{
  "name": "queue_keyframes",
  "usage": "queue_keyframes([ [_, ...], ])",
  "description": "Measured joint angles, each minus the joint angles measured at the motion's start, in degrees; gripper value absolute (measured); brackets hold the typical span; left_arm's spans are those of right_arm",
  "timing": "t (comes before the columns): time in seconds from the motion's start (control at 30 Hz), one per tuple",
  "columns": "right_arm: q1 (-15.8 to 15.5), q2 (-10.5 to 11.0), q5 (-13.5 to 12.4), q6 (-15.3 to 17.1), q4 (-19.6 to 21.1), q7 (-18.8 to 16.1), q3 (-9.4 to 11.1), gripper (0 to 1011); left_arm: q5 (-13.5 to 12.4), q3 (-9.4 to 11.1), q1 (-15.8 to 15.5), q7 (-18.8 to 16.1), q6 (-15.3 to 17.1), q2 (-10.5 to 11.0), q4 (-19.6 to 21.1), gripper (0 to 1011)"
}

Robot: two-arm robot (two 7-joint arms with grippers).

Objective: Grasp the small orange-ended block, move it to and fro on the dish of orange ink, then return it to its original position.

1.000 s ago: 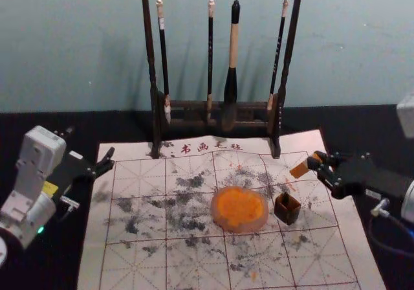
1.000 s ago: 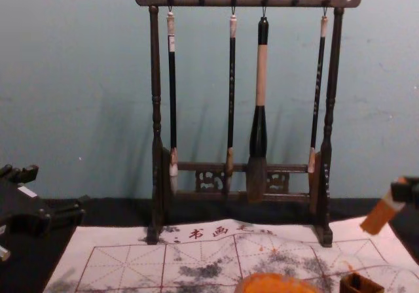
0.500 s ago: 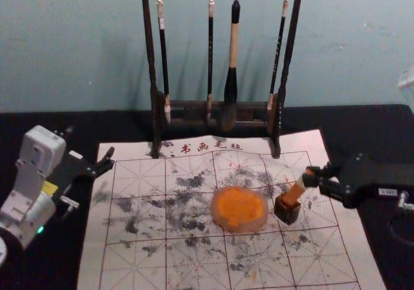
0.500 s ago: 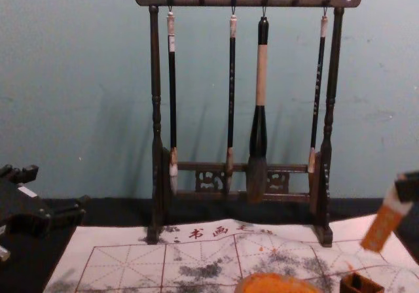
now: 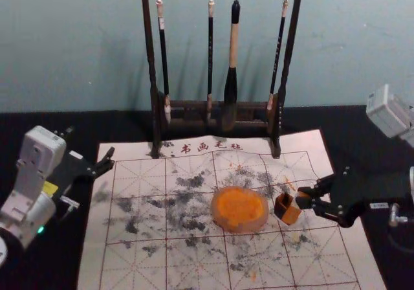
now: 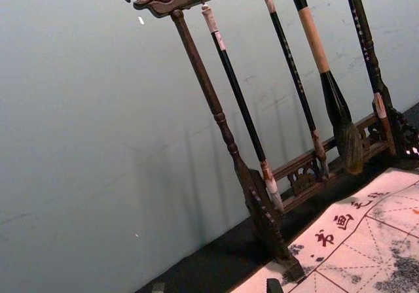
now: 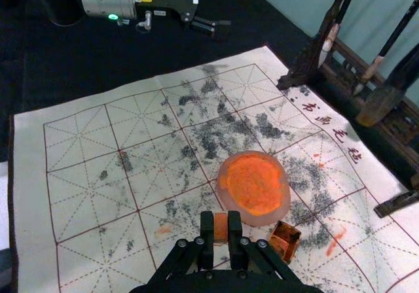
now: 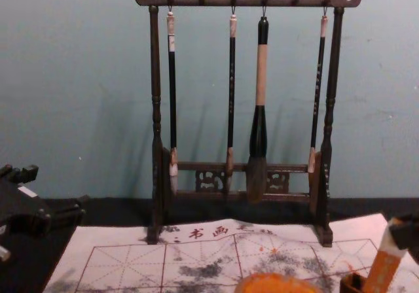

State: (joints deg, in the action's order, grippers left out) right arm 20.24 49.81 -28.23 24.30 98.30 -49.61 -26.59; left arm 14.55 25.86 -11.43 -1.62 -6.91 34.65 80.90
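Observation:
My right gripper (image 5: pixel 306 199), at the right of the mat, is shut on the orange-ended block (image 8: pixel 383 271). The block slants down, its lower part overlapping the right side of the small square box (image 8: pixel 351 284); whether it touches is unclear. In the right wrist view, the right gripper (image 7: pixel 220 227) grips the block (image 7: pixel 220 222), with the box (image 7: pixel 284 241) beside it. Left of the box lies the round dish of orange ink (image 5: pixel 240 209). My left gripper (image 5: pixel 90 143) stands parked and open at the left; its tips (image 6: pixel 216 286) are apart in the left wrist view.
A dark wooden rack (image 5: pixel 153 76) with several hanging brushes (image 5: pixel 231 70) stands behind the work. The ink-stained gridded mat (image 5: pixel 145 264) lies under the dish and box, on a black table (image 5: pixel 39 125).
The right gripper has carried the block toward the near side, from behind the box to its right side. The left arm, dish and box stayed still.

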Motion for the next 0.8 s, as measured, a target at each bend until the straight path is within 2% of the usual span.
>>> queue_keyframes([
  [0.27, 2.2, -1.0, 1.2, -0.7, -1.6, 0.6, -2.6, 79, 0.0, 0.0, 0.0, 0.0, 0.0, 0.0, 0.0, 1001],
  [0.8, 8.3, -6.3, 5.1, -1.2, -8.3, 4.8, -8.5, 79, 0.0, 0.0, 0.0, 0.0, 0.0, 0.0, 0.0, 1001],
])
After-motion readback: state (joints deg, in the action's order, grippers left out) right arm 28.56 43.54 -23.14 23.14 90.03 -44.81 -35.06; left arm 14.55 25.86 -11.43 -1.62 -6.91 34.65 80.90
